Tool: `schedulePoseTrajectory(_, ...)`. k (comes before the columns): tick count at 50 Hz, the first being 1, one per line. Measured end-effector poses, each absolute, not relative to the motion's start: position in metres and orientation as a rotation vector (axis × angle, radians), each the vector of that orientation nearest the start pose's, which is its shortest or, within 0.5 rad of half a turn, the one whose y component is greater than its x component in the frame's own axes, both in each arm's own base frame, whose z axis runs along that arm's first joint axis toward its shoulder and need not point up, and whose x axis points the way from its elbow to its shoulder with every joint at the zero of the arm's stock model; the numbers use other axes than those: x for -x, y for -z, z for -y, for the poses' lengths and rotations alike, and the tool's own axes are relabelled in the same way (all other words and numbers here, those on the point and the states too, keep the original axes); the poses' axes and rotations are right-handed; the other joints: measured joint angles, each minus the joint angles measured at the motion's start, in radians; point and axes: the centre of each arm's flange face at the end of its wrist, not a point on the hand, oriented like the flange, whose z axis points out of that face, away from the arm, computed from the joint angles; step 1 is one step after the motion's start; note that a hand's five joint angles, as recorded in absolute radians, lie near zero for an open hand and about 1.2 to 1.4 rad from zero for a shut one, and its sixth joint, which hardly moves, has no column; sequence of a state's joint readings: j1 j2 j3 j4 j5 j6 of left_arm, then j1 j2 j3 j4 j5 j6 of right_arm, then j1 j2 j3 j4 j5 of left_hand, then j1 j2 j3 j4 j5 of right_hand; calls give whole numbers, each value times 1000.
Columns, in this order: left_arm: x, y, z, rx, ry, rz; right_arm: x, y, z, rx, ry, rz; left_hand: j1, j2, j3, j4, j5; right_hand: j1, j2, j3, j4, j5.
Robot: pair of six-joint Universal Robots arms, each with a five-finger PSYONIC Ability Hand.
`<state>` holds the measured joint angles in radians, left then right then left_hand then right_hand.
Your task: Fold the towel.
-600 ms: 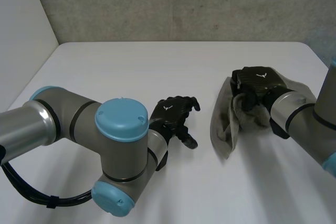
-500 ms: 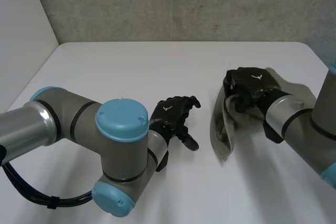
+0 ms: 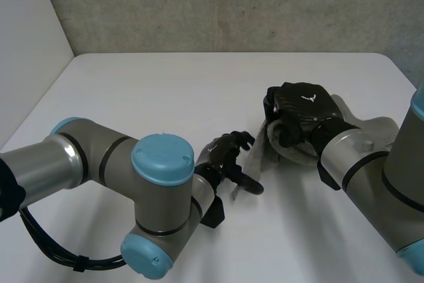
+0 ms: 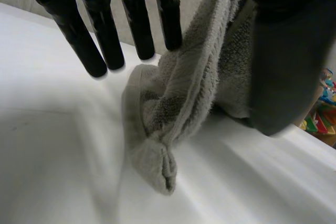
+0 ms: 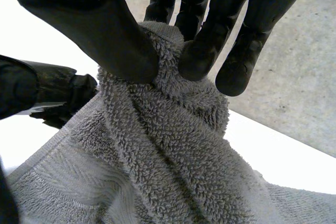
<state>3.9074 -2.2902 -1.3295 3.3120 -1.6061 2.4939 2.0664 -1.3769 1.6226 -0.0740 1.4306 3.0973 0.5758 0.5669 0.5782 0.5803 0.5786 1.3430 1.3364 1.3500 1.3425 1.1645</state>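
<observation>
spreading white below both arms, the desk [image 3: 165, 91] carries a bunched grey towel [image 5: 168, 156] toward its right side, lower end touching down. the right hand [image 5: 89, 19] is clamped on the towel's top, thumb against fingers. the left hand [image 3: 225, 154] keeps straight, parted fingers [image 4: 100, 40] beside that lower end.

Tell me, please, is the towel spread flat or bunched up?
Bunched up: the right hand pinches the towel into thick gathered folds, and its lower end lies crumpled on the table.
</observation>
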Motion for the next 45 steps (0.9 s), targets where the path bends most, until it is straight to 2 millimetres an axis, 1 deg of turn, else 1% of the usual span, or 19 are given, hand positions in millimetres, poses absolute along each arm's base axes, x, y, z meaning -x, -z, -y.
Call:
schedulePoseTrajectory(1, 385, -127, 193, 135, -1146, 2056, -284, -239, 220, 697, 1715, -2025, 143, 145, 145, 128, 127, 0, 0, 0, 0, 0)
schedulePoseTrajectory(2, 385, -127, 193, 136, -1144, 2057, -284, -239, 220, 699, 1714, -2024, 224, 226, 224, 227, 223, 0, 0, 0, 0, 0)
schedulePoseTrajectory(3, 386, -126, 193, 138, -1142, 2057, -285, -238, 219, 703, 1710, -2022, 365, 365, 343, 350, 339, 0, 0, 0, 0, 0)
schedulePoseTrajectory(4, 386, -126, 193, 140, -1141, 2057, -286, -238, 218, 706, 1706, -2019, 553, 553, 551, 561, 526, 0, 0, 0, 0, 0)
schedulePoseTrajectory(6, 386, -125, 193, 147, -1141, 2058, -288, -238, 216, 714, 1700, -2014, 845, 846, 844, 850, 834, 0, 0, 0, 0, 0)
schedulePoseTrajectory(8, 386, -124, 194, 152, -1145, 2057, -289, -237, 214, 720, 1695, -2009, 895, 935, 938, 932, 912, 0, 0, 0, 0, 0)
schedulePoseTrajectory(13, 385, -128, 200, 164, -1178, 2052, -291, -237, 213, 735, 1689, -1998, 895, 935, 960, 939, 914, 0, 0, 0, 0, 0)
schedulePoseTrajectory(18, 374, -148, 224, 186, -1312, 2030, -292, -234, 217, 786, 1685, -2006, 895, 935, 961, 939, 914, -36, -33, -35, -32, -31)
schedulePoseTrajectory(19, 370, -155, 232, 197, -1360, 2025, -293, -232, 218, 805, 1683, -2011, 895, 935, 962, 939, 914, -117, -114, -121, -117, -117)
schedulePoseTrajectory(20, 364, -162, 240, 207, -1411, 2023, -293, -230, 219, 823, 1680, -2017, 895, 935, 962, 939, 914, -315, -316, -295, -292, -300)
schedulePoseTrajectory(21, 361, -165, 244, 212, -1433, 2023, -293, -229, 219, 831, 1680, -2018, 895, 935, 962, 939, 914, -398, -399, -395, -371, -384)
schedulePoseTrajectory(23, 348, -177, 261, 236, -1539, 2025, -293, -225, 220, 867, 1675, -2028, 895, 935, 963, 939, 914, -773, -773, -745, -740, -776)
schedulePoseTrajectory(24, 345, -180, 265, 241, -1564, 2027, -293, -224, 220, 877, 1674, -2030, 895, 935, 963, 939, 914, -841, -840, -834, -827, -866)
schedulePoseTrajectory(25, 338, -186, 272, 254, -1616, 2033, -293, -223, 220, 892, 1673, -2032, 895, 935, 964, 939, 914, -987, -985, -988, -970, -1007)
schedulePoseTrajectory(27, 329, -192, 280, 270, -1672, 2042, -293, -223, 220, 907, 1672, -2034, 895, 935, 964, 940, 914, -1074, -1070, -1083, -1075, -1103)
schedulePoseTrajectory(30, 318, -197, 289, 288, -1728, 2061, -292, -225, 219, 918, 1679, -2029, 895, 943, 964, 940, 914, -1102, -1079, -1101, -1079, -1103)
schedulePoseTrajectory(35, 299, -202, 298, 285, -1771, 2098, -290, -238, 220, 910, 1714, -2008, 895, 952, 964, 940, 914, -1109, -1079, -1101, -1079, -1103)
schedulePoseTrajectory(42, 271, -206, 304, 220, -1792, 2145, -274, -253, 238, 856, 1750, -2060, 895, 954, 965, 940, 915, -1110, -1084, -1101, -1079, -1103)
schedulePoseTrajectory(45, 258, -208, 306, 186, -1802, 2164, -267, -254, 246, 855, 1747, -2102, 895, 954, 965, 940, 915, -1113, -1088, -1101, -1079, -1103)
